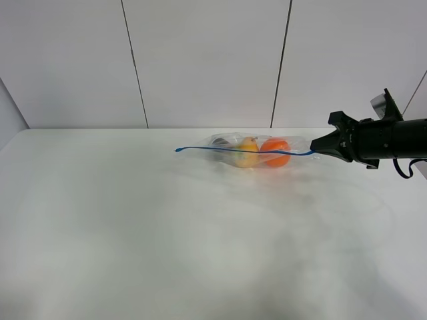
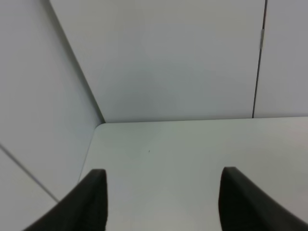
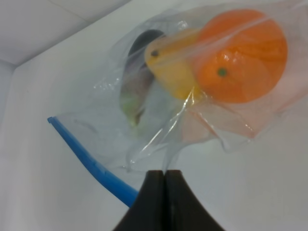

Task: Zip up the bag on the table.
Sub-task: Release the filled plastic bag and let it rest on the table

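The clear bag (image 1: 250, 152) lies on the white table (image 1: 167, 227) toward the back, right of centre. Orange, yellow and dark produce show through it (image 3: 192, 86). Its blue zipper strip (image 1: 220, 151) runs along the near edge and ends at my right gripper (image 1: 315, 151). In the right wrist view that gripper (image 3: 165, 180) is shut, and the blue zipper strip (image 3: 91, 161) runs in at its fingertips. My left gripper (image 2: 162, 202) stands open over bare table (image 2: 183, 144) with nothing between its fingers. It is out of the high view.
A white panelled wall (image 1: 200, 60) rises right behind the table's back edge. The table's rounded back corner (image 2: 102, 125) shows in the left wrist view. A black cable (image 1: 403, 170) hangs under the right arm.
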